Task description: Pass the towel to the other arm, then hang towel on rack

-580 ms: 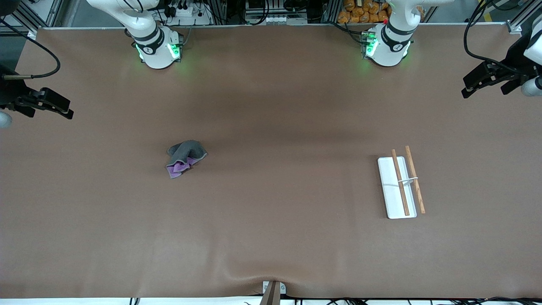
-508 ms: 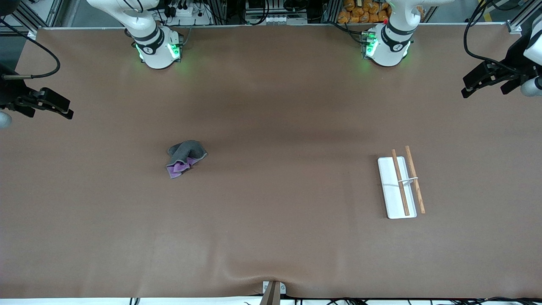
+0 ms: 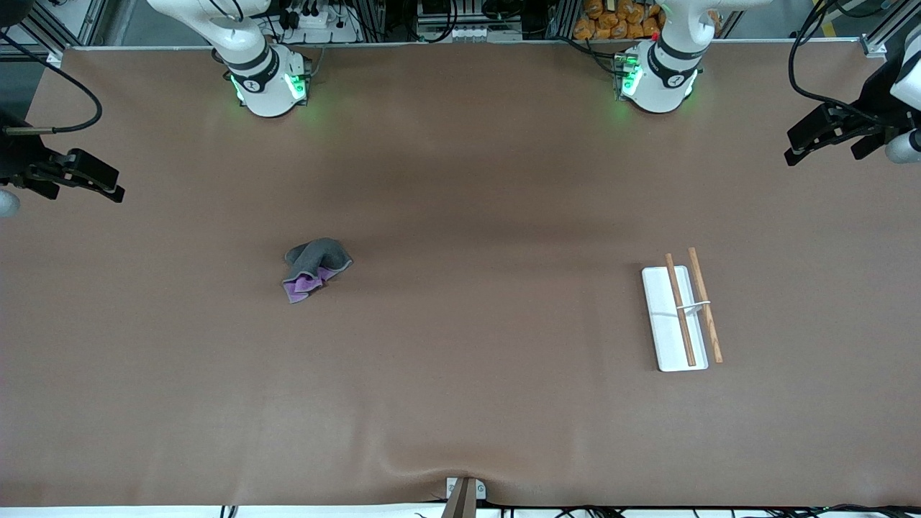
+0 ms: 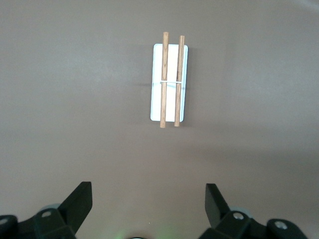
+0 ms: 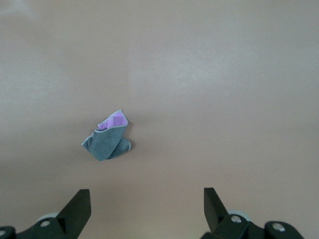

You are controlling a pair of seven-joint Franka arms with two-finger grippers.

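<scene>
currently the towel (image 3: 315,270) lies crumpled on the brown counter (image 3: 460,403), toward the right arm's end, grey side mostly up with a purple fold showing at the edge nearer the front camera. nothing touches it. the rack (image 3: 680,316), a white tray with two wooden rods held over it by a thin wire, sits toward the left arm's end, well apart from the towel. the right tool (image 5: 147,209) hangs high over the counter with its fingers spread wide and nothing between them, the towel in its wrist view. the left tool (image 4: 148,206) hangs over its own end the same way, fingers spread and bare, the rack in its wrist view.
</scene>
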